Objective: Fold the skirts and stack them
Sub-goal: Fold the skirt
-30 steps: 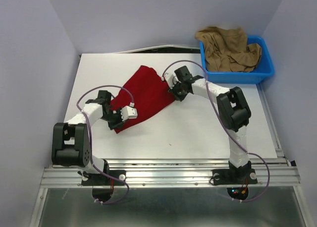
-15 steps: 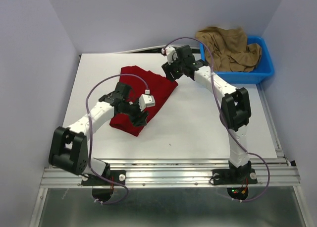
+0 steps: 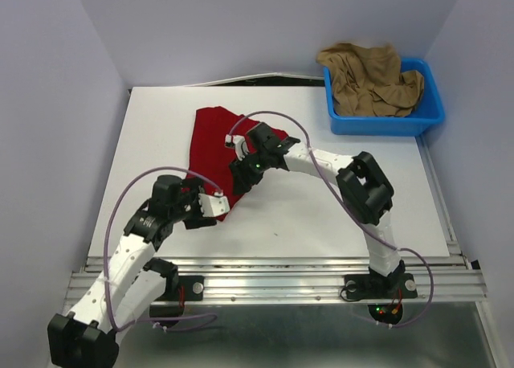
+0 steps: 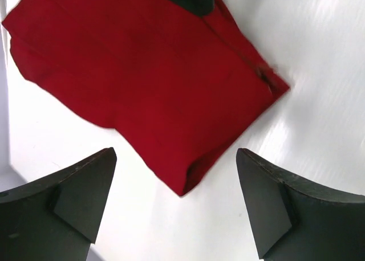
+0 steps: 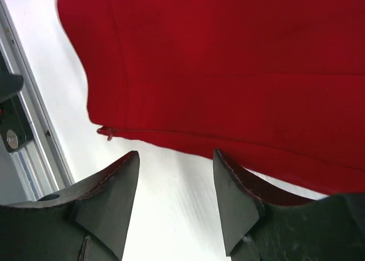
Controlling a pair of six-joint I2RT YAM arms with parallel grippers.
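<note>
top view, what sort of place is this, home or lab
Probably a robot test bench in a lab: a left arm and right arm bolted to a metal rail, a white table boxed in by plain walls, a blue bin.

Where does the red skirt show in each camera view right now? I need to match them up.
Top external: the red skirt lies left of centre.
Left wrist: the red skirt fills the upper left and middle.
Right wrist: the red skirt covers the top and right.
Shared landmark: the white table beneath it, in all three.
</note>
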